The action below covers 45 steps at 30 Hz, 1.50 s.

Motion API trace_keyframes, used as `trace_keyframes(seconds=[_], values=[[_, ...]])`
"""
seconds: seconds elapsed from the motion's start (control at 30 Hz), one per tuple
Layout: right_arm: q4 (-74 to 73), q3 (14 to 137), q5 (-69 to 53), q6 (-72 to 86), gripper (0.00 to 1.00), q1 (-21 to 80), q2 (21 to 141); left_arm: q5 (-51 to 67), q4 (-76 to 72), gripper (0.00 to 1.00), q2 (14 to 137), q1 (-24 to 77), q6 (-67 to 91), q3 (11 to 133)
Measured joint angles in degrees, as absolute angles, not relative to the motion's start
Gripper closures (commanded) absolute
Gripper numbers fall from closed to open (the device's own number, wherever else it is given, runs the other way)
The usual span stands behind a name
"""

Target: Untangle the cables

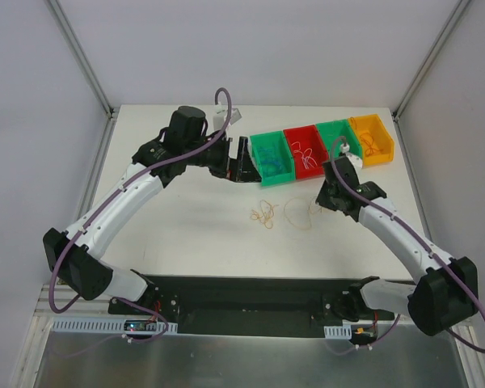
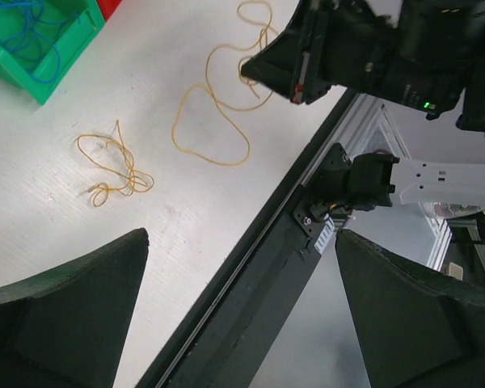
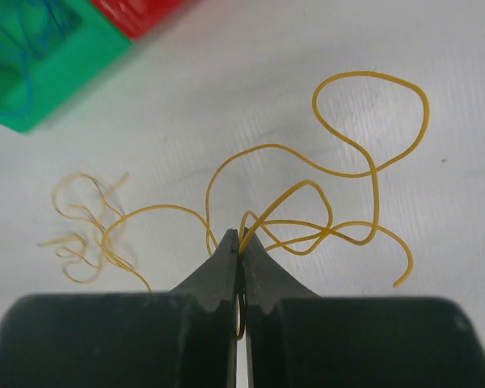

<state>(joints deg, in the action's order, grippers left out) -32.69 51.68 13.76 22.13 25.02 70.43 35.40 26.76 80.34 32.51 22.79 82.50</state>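
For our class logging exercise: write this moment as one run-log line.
right claw: shut on yellow cable | left claw: open, empty | small yellow tangle: lying apart, ungripped

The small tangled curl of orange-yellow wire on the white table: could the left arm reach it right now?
Probably yes. The left arm's fingers are open, with only bare white table between them and the small orange-yellow wire curl. The right arm's fingers pinch the larger orange-yellow wire loop beside it instead.
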Motion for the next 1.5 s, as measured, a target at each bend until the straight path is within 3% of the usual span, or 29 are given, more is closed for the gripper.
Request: trace_keyframes(seconds=[0.23,0.37,0.57,1.0,1.3,1.5], values=[[-23.11,57.3,26.94,27.46,0.99,24.05,69.12,34.24,26.22,0.01,80.12,31.77,22.92,82.32],[-17.26,62.54,30.94,28.77,0.99,22.92,74.08,33.85,25.98,0.01,80.12,31.75,22.9,82.21],[-9.21,72.07,32.93,26.22,0.99,21.26,84.84,33.58,25.96,0.01,80.09,30.57,22.9,82.02],[-6.02,78.81,33.56,12.8,0.99,14.17,100.71,36.95,24.67,0.01,83.66,25.47,24.1,81.58],[-3.29,79.72,36.34,5.19,0.99,12.16,94.63,38.04,24.36,0.01,84.25,25.5,24.75,81.08],[-1.08,84.05,43.59,-1.02,0.99,12.25,98.24,38.7,24.23,0.01,84.33,25.5,24.82,80.95]])
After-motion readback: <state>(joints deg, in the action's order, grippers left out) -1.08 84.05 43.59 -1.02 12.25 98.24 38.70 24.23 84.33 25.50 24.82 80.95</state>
